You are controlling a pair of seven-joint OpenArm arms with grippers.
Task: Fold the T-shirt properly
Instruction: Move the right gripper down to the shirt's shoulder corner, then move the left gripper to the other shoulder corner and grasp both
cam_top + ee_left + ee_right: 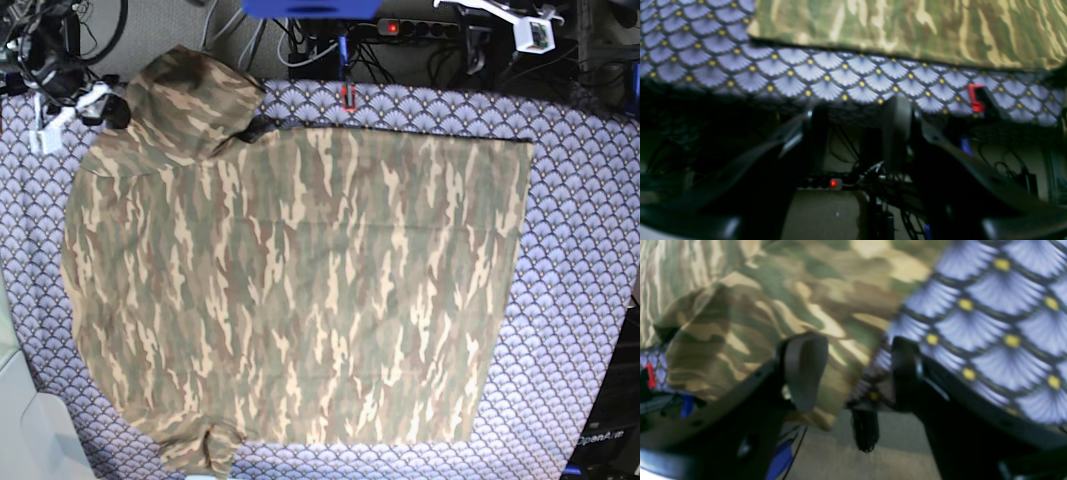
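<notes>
Two dark fingers (897, 133) of the left gripper (857, 133) stood apart on nothing in the left wrist view, the T-shirt (907, 26) across the upper frame on the tablecloth (826, 76). In the right wrist view we saw the right gripper (853, 373) with jaws parted, camouflage cloth lying loose between them. In the base view the T-shirt (300, 290) lay spread over the counter's middle.

Both pincers are glossy black with curved arms, small screw holes and matte grey fingertip pads (805, 368).
</notes>
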